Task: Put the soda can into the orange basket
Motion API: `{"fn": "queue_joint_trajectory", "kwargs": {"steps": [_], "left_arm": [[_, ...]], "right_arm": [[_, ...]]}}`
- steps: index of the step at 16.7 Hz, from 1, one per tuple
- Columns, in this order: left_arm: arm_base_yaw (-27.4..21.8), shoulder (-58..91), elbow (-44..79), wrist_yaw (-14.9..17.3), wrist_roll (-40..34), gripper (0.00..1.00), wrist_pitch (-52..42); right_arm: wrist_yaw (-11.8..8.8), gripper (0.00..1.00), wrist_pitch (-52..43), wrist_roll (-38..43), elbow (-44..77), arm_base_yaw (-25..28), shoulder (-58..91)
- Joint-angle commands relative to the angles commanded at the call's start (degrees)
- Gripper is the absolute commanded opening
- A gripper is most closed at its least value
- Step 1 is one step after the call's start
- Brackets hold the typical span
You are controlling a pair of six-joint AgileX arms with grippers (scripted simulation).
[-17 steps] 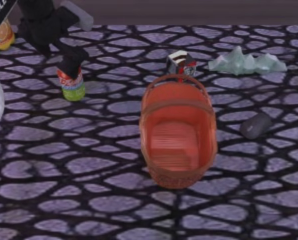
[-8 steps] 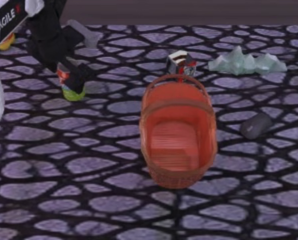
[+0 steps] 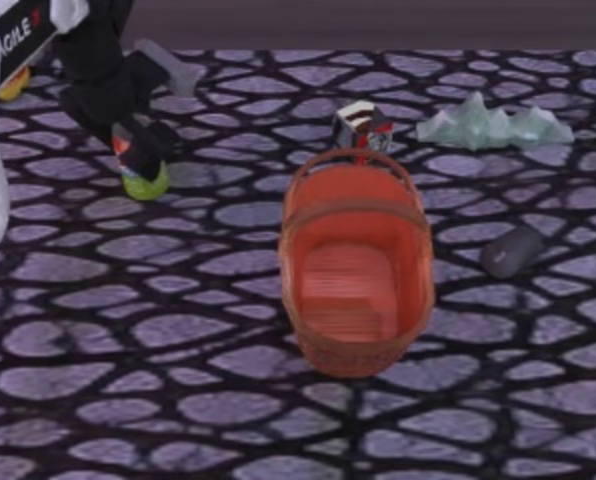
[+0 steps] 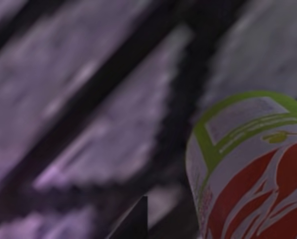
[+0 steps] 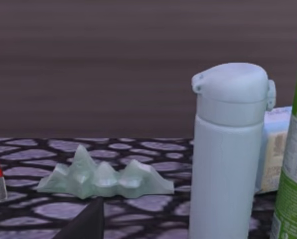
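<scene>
One can [image 3: 143, 172], far left. One basket [image 3: 355, 264], at the middle. One small carton [image 3: 362, 125] just beyond the basket. One pale green jagged piece [image 3: 493, 124], far right. One dark grey lump [image 3: 512, 250] right of the basket. One pale blue flask [image 5: 230, 149] and one green bottle [image 5: 294, 164], seen only in the right wrist view.
</scene>
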Motion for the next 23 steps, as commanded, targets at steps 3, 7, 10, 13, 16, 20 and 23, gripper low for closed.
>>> {"fn": "queue_joint_trajectory", "kwargs": {"steps": [3,7,10,13,16,20,23], "left_arm": [[0.0,0.0,0.0,0.0,0.0,0.32,0.0],[0.0,0.0,0.0,0.0,0.0,0.02,0.0],[0.0,0.0,0.0,0.0,0.0,0.0,0.0],[0.0,0.0,0.0,0.0,0.0,0.0,0.0],[0.2,0.0,0.0,0.0,0.1,0.0,0.0],[0.0,-0.3,-2.2,1.8,-1.0,0.0,2.4],[-0.5,-1.3,-7.4,6.2,-3.9,0.0,8.4]], "right_arm": [[0.0,1.0,0.0,0.0,0.0,0.0,0.0],[0.0,1.0,0.0,0.0,0.0,0.0,0.0],[0.0,1.0,0.0,0.0,0.0,0.0,0.0],[0.0,1.0,0.0,0.0,0.0,0.0,0.0],[0.0,1.0,0.0,0.0,0.0,0.0,0.0],[0.0,1.0,0.0,0.0,0.0,0.0,0.0],[0.0,1.0,0.0,0.0,0.0,0.0,0.0]]}}
